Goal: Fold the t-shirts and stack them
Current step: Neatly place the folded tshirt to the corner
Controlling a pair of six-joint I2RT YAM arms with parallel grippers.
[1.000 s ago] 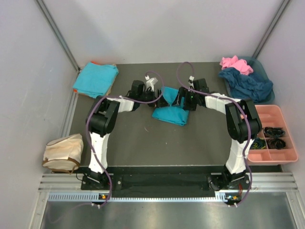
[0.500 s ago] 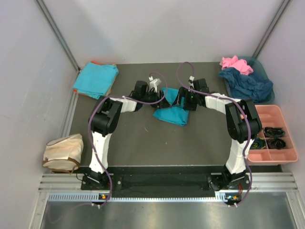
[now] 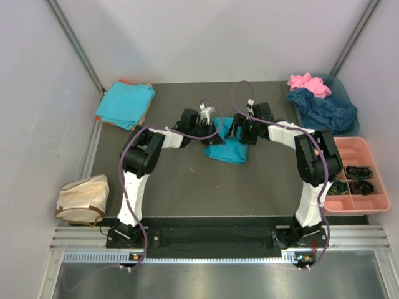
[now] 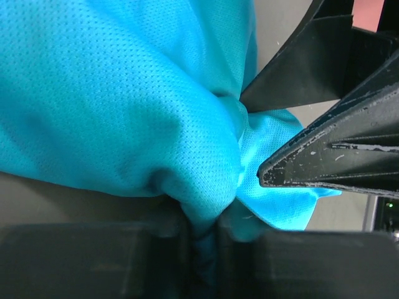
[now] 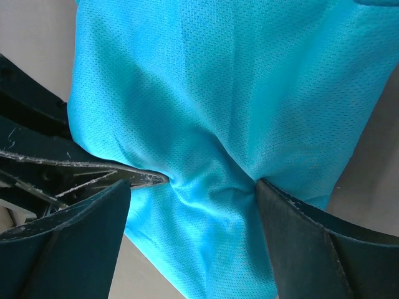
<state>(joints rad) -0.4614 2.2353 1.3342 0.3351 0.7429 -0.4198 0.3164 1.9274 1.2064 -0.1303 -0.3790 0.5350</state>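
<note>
A turquoise t-shirt (image 3: 227, 150) lies bunched at the middle of the table between both arms. My left gripper (image 3: 208, 133) is at its left edge. In the left wrist view this gripper (image 4: 206, 225) is shut on a pinched fold of the turquoise cloth (image 4: 124, 106). My right gripper (image 3: 234, 131) is at the shirt's right edge. Its fingers (image 5: 299, 243) stand wide apart and open, pressed down on the cloth (image 5: 230, 93), which wrinkles between them. A folded turquoise t-shirt (image 3: 125, 104) lies at the back left. Pink (image 3: 308, 82) and navy (image 3: 324, 110) t-shirts are heaped at the back right.
A teal bin (image 3: 341, 92) holds the pink and navy heap. A pink compartment tray (image 3: 358, 152) with small dark items stands at the right edge. A beige bag (image 3: 82, 199) lies at the near left, beside the table. Grey walls enclose the table on three sides.
My left gripper has moved right onto the shirt's left edge and shut on a fold of it, bunching the cloth narrower. The right gripper has stayed in place, open.
</note>
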